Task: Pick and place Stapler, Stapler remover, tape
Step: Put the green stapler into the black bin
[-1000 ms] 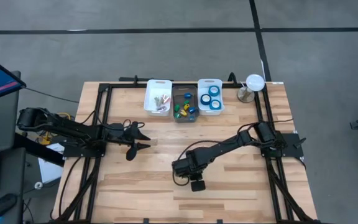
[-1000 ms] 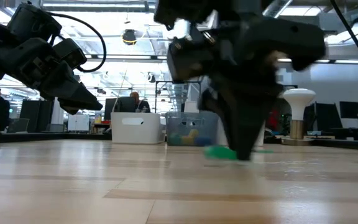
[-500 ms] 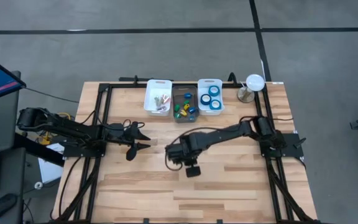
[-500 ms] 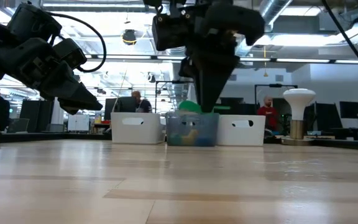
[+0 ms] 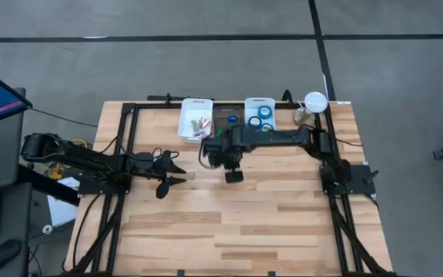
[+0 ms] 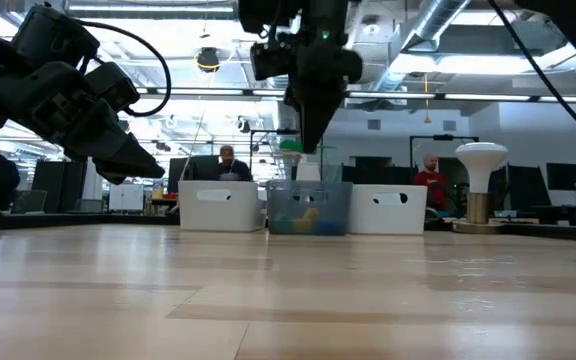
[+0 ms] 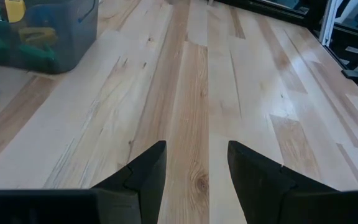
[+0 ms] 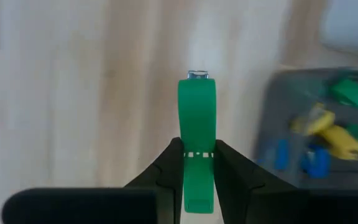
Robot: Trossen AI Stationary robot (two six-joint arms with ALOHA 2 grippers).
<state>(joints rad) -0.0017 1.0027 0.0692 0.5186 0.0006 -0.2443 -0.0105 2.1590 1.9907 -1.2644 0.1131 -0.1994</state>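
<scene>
The right gripper (image 8: 196,163) is closed on a small green stapler (image 8: 196,127), which it holds around its middle, the two ends projecting on either side of the fingertips. In the low view the stapler (image 6: 290,146) hangs well above the table (image 5: 283,223), near the far row of bins. The middle bin (image 8: 316,134) is grey and translucent and contains green, yellow and blue pieces of the same kind. A white bin (image 5: 193,117) stands to its left. A white bin on the right holds the blue tape rolls (image 5: 264,113).

The left gripper (image 7: 194,165) waits over bare wood on the left side of the table, its fingers apart and holding nothing.

Handling assessment: the stapler appears to be rigid plastic with a metal tip, light, and smooth-sided. A grip across the narrow body is suitable. The overhang at either end may let it pivot if knocked against a bin wall. Release should occur low over the middle bin.
</scene>
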